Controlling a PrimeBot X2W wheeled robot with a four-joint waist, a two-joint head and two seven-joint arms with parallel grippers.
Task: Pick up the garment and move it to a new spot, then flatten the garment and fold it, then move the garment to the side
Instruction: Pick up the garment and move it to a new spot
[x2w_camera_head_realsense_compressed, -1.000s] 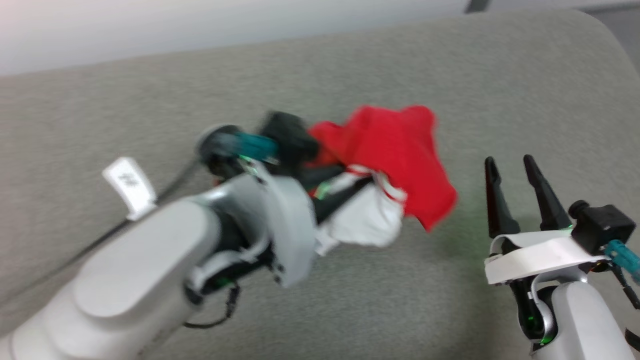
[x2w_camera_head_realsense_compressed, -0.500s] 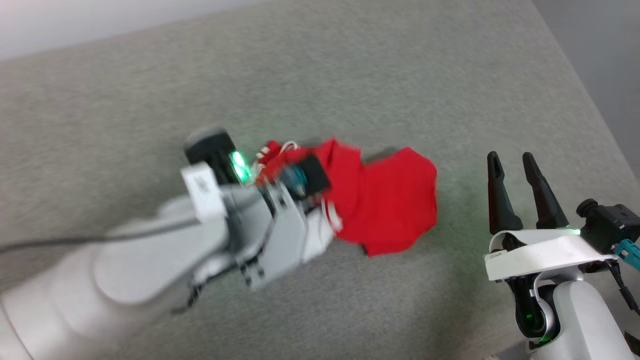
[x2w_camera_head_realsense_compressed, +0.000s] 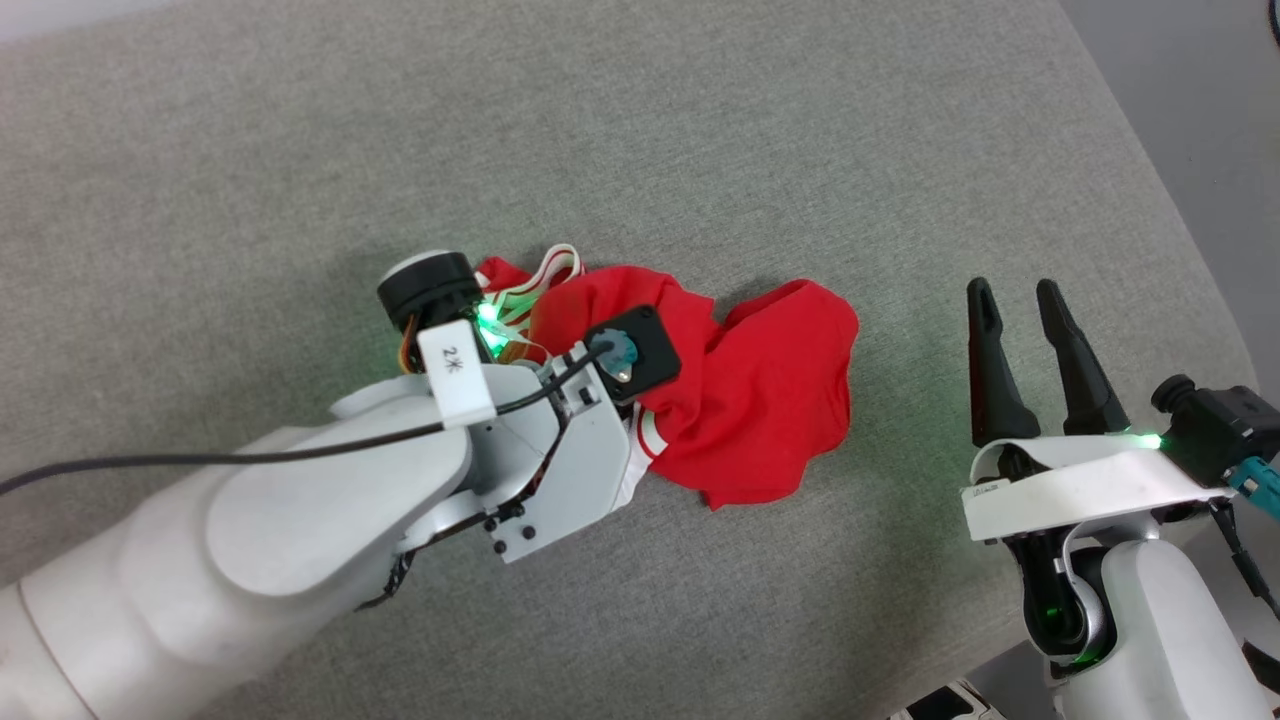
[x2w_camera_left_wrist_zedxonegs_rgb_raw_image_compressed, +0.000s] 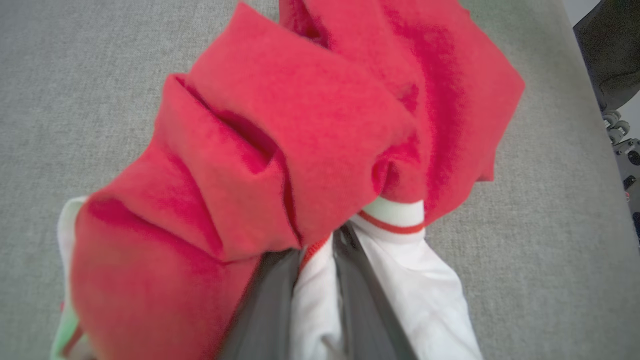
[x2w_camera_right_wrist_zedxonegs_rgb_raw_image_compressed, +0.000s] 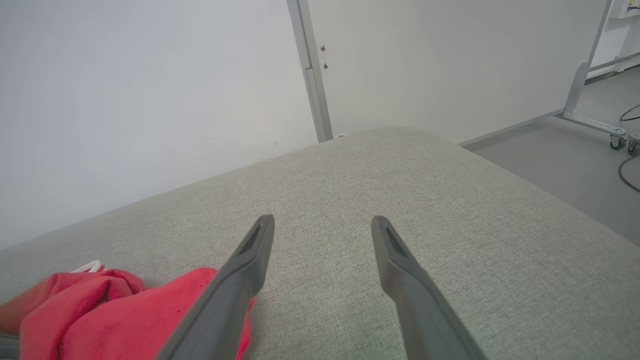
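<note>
The garment (x2w_camera_head_realsense_compressed: 770, 400), red with a white sleeve and striped trim, lies bunched in a heap on the grey cushion. My left gripper (x2w_camera_left_wrist_zedxonegs_rgb_raw_image_compressed: 322, 242) is shut on it: in the left wrist view white sleeve fabric is pinched between the two dark fingers (x2w_camera_left_wrist_zedxonegs_rgb_raw_image_compressed: 270, 300), and red folds (x2w_camera_left_wrist_zedxonegs_rgb_raw_image_compressed: 300, 125) pile over their tips. In the head view my left wrist (x2w_camera_head_realsense_compressed: 560, 460) covers those fingers at the heap's left side. To the right of the heap, clear of the cloth, my right gripper (x2w_camera_head_realsense_compressed: 1013, 292) stands open and empty. The right wrist view has the garment (x2w_camera_right_wrist_zedxonegs_rgb_raw_image_compressed: 125, 310) at lower left of that gripper (x2w_camera_right_wrist_zedxonegs_rgb_raw_image_compressed: 324, 220).
The grey upholstered surface (x2w_camera_head_realsense_compressed: 700, 150) spreads to all sides of the heap. Its right edge drops to a grey floor (x2w_camera_head_realsense_compressed: 1210, 90). A white wall (x2w_camera_right_wrist_zedxonegs_rgb_raw_image_compressed: 150, 100) rises behind it, and a metal frame on casters (x2w_camera_right_wrist_zedxonegs_rgb_raw_image_compressed: 590, 115) stands on the floor far right.
The head camera has tilted down over the surface. My left wrist has turned and come down with the bunched garment, which now rests on the cushion. The right gripper has stayed open.
</note>
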